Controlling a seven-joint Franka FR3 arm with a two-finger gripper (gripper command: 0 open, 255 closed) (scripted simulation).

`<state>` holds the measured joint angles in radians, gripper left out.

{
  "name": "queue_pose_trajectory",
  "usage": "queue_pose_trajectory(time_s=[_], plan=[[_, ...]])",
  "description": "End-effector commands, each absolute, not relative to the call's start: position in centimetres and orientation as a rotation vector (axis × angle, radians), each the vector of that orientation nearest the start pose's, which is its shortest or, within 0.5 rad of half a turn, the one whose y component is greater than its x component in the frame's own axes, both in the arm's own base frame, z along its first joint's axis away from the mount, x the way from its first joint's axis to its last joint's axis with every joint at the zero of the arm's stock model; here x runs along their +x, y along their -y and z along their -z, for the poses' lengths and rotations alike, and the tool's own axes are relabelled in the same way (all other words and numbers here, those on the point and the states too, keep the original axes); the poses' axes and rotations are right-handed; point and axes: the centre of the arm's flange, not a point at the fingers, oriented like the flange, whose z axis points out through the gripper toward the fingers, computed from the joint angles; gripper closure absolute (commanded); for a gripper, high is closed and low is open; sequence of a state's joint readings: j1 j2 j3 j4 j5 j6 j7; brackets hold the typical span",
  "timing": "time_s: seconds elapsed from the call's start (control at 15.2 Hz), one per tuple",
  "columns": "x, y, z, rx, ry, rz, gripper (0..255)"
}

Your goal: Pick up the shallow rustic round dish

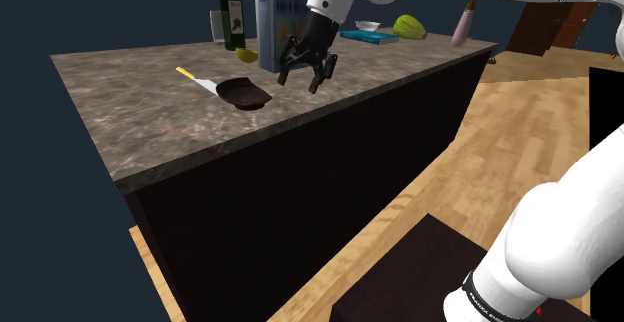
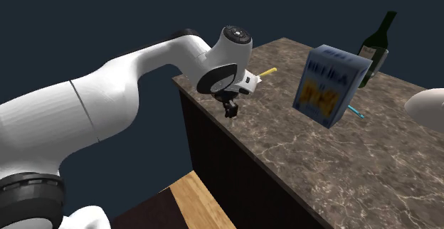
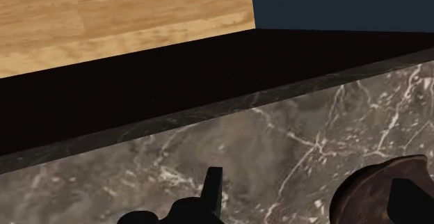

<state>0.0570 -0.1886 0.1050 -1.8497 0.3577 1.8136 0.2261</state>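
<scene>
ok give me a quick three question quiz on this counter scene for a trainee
1. True or false: the end effector is shut on the dark brown shallow round dish.
2. Which thing lies nearest the dish? A) white utensil with a yellow handle B) pink bottle C) teal book
3. Fill in: the tall blue box stands beside a dark green ____.
Key: 1 false, it is open and holds nothing; 2 A; 3 bottle.
</scene>
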Motion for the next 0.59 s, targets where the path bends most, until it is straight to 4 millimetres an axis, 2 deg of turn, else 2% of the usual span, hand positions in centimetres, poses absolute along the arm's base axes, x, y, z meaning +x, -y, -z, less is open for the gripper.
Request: queue_pose_trajectory(time_s=[0.0,0.26,0.33,0.53], plan=[[52.4,-12.7,-62.3,-2.737,-0.195,0.121,0],[56.5,-14.2,-63.3,-2.659,-0.235,0.129,0],[56.7,-14.3,-63.3,-2.656,-0.236,0.129,0],[56.7,-14.3,-61.7,-2.656,-0.236,0.129,0]])
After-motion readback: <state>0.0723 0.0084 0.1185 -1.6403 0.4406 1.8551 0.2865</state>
